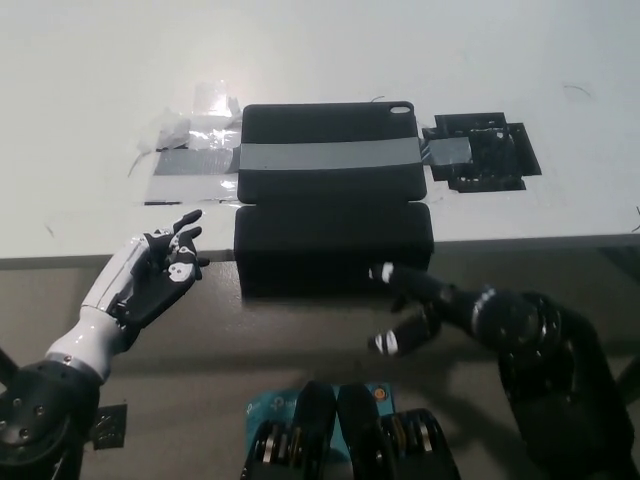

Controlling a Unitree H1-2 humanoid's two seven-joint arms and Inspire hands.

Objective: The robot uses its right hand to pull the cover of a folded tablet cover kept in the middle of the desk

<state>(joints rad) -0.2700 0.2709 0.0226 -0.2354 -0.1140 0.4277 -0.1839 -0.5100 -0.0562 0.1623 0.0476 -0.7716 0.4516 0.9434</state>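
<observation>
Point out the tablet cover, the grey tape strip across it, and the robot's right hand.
tablet cover (pixel 335 255): head view, on the opened flap hanging over the desk edge.
grey tape strip (pixel 330 156): head view, on its middle, across the cover's back panel.
right hand (pixel 420 305): head view, on the hand's middle, below the flap.

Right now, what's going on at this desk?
The tablet cover lies taped to the white desk by a grey tape strip, its front flap folded out over the desk's near edge. The black right hand is below that flap, off it, fingers apart. The white left hand rests open by the edge.
</observation>
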